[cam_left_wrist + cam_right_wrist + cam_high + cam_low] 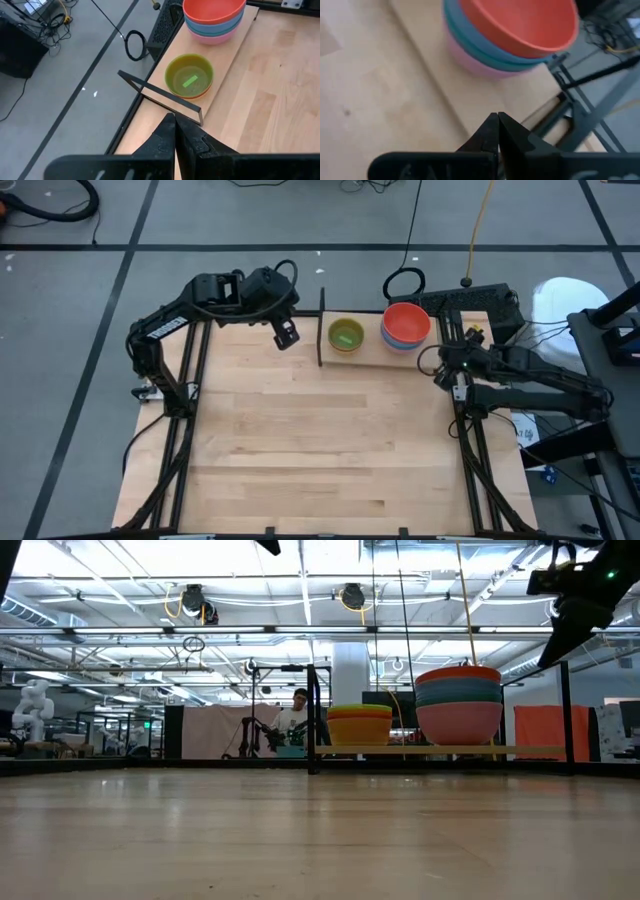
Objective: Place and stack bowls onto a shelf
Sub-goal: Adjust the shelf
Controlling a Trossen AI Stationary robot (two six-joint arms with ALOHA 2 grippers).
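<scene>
The shelf (pixel 372 356) sat at the table's (pixel 320 440) far edge, near the middle and toward the far right corner. Two stacks of bowls stood on it, apart from each other. The small stack (pixel 346 335) sat at the shelf's left end; from above only a green bowl over an orange rim showed. The low view split it further: green rim on top (pixel 360 708), then orange, then a yellow body lowest. The large stack (pixel 405 326) sat near the shelf's middle. The high view gave a red bowl over blue. The low view showed more layers (pixel 458 703): red-orange on top, blue and teal bands, pink at the base. The right wrist view confirmed red, teal, pink (pixel 510 35).

The left gripper (pixel 287 333) hung over the far left part of the table, just left of the shelf's black end bar; its wrist view showed the fingers pressed together (pixel 176 131), holding nothing. The right gripper (pixel 446 366) hung near the shelf's right end, by the table's right edge; fingers together too (pixel 498 131), nothing held. In the low view the right arm's dark body appeared at upper right, and the left gripper's tip at the top edge. That view alone caught a person (pixel 296 718) seated in the room beyond the table.
</scene>
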